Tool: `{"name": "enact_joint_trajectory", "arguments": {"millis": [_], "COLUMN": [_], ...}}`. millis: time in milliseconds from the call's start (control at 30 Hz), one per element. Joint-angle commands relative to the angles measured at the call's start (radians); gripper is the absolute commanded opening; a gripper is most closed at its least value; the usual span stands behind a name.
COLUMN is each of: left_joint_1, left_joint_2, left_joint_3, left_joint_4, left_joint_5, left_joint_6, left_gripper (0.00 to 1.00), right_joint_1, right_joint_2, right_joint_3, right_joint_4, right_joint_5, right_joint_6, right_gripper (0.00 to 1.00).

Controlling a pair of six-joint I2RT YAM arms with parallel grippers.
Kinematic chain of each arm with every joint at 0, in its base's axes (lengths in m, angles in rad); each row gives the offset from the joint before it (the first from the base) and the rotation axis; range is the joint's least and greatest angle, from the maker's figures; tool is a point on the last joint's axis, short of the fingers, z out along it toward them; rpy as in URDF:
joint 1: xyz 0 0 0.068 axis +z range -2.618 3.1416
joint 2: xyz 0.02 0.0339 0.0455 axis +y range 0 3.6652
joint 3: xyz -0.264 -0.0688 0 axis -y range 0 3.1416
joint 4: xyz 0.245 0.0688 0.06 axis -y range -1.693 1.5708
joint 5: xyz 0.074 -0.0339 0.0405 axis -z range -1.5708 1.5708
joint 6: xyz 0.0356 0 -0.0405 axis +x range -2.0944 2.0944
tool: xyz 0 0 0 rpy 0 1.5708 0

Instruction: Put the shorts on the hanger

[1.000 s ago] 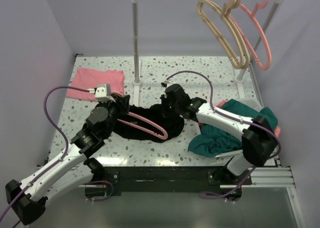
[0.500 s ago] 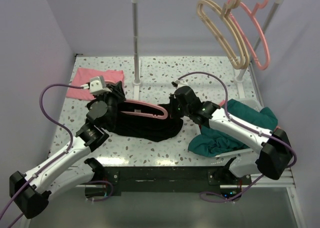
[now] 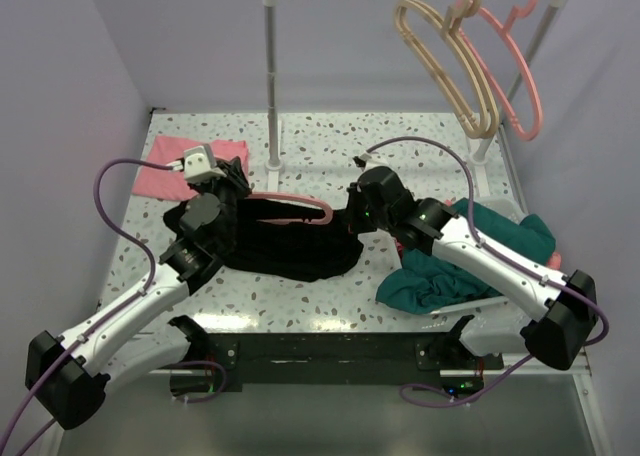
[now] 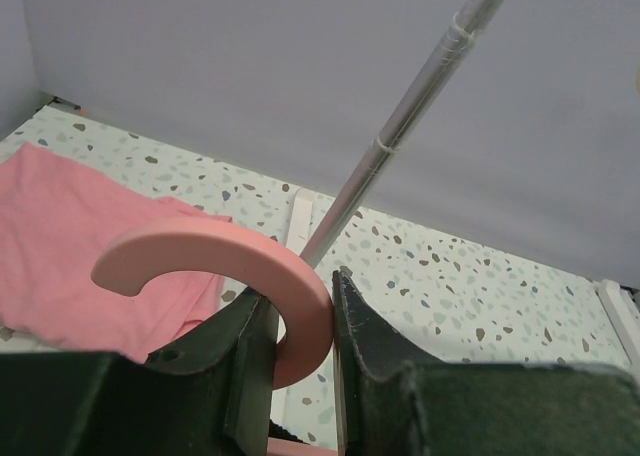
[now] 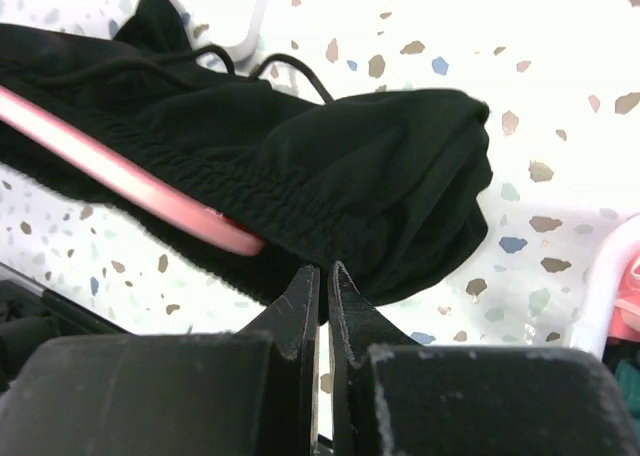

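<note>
- The left gripper (image 4: 300,321) was clamped on the neck of the pink hanger (image 4: 215,251), whose hook curled up above the fingers.
- One hanger arm ran inside the black shorts (image 5: 370,166), which lay on the speckled table (image 3: 400,146) between the two arms.
- The right gripper (image 5: 322,276) was closed, seemingly pinching the shorts' edge; the contact itself was hard to see.

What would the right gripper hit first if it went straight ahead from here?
The black shorts: the right gripper has its tips at the fabric's edge, and the pink hanger lies just beyond, though depth is unclear.
</note>
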Motion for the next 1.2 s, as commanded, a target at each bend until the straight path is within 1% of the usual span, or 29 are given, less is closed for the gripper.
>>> {"name": "enact_joint_trajectory", "arguments": {"millis": [0,167,200,333,367,533,567,600,700,733,767,833,867,900,933,967,1000,1033,1067,1133,1167], "left_joint_1": [0.024,0.001,-0.010,-0.048,-0.059,-0.083,-0.082,-0.085,-0.086,-0.085,-0.086,-0.086,-0.086,-0.085,-0.085,-0.086,-0.086,-0.085,-0.086,-0.086,-0.086], "left_joint_2": [0.000,0.014,0.022,0.032,0.040,0.069,0.093,0.106,0.137,0.143,0.163,0.183,0.193,0.192,0.189,0.186,0.186,0.189,0.193,0.196,0.192], "left_joint_3": [0.029,0.051,0.058,0.117,0.155,0.302,0.368,0.405,0.517,0.541,0.598,0.684,0.704,0.718,0.742,0.752,0.765,0.794,0.810,0.836,0.838], "left_joint_4": [0.050,0.047,0.038,0.006,-0.011,-0.146,-0.174,-0.238,-0.318,-0.339,-0.407,-0.470,-0.510,-0.518,-0.530,-0.557,-0.576,-0.597,-0.643,-0.688,-0.706], "left_joint_5": [-0.070,-0.035,-0.039,-0.053,-0.055,-0.053,-0.046,-0.040,-0.007,0.000,0.008,0.028,0.046,0.106,0.127,0.147,0.181,0.198,0.215,0.273,0.302], "left_joint_6": [0.081,0.067,0.066,0.047,0.043,0.044,0.046,0.047,0.053,0.055,0.062,0.076,0.082,0.101,0.104,0.105,0.110,0.116,0.121,0.130,0.136], "left_gripper": [0.00,0.00,0.00,0.00,0.00,0.00,0.00,0.00,0.00,0.00,0.00,0.00,0.00,0.00,0.00,0.00,0.00,0.00,0.00,0.00,0.00], "right_joint_1": [-0.006,0.002,0.010,0.096,0.122,0.148,0.151,0.151,0.157,0.156,0.157,0.159,0.157,0.157,0.157,0.157,0.159,0.159,0.159,0.157,0.159], "right_joint_2": [-0.025,0.028,0.047,0.127,0.143,0.222,0.231,0.243,0.283,0.289,0.285,0.262,0.231,0.211,0.194,0.155,0.135,0.113,0.060,0.001,-0.026], "right_joint_3": [0.125,0.238,0.297,0.443,0.471,0.678,0.707,0.768,0.883,0.905,0.920,0.916,0.890,0.876,0.862,0.836,0.825,0.813,0.775,0.721,0.653], "right_joint_4": [-0.090,-0.133,-0.142,-0.181,-0.194,-0.234,-0.248,-0.257,-0.296,-0.307,-0.317,-0.305,-0.287,-0.276,-0.256,-0.248,-0.244,-0.241,-0.239,-0.225,-0.219], "right_joint_5": [0.066,0.000,-0.003,0.050,0.068,0.090,0.092,0.096,0.108,0.113,0.113,0.090,0.073,0.052,0.014,0.003,-0.010,-0.017,-0.036,-0.066,-0.089], "right_joint_6": [-0.032,-0.029,-0.031,-0.048,-0.048,-0.066,-0.068,-0.072,-0.088,-0.092,-0.109,-0.137,-0.179,-0.205,-0.238,-0.299,-0.331,-0.365,-0.421,-0.485,-0.541], "right_gripper": [0.00,0.00,0.00,0.00,0.00,0.00,0.00,0.00,0.00,0.00,0.00,0.01,0.17,0.24,0.30,0.40,0.44,0.52,0.56,0.64,0.66]}}
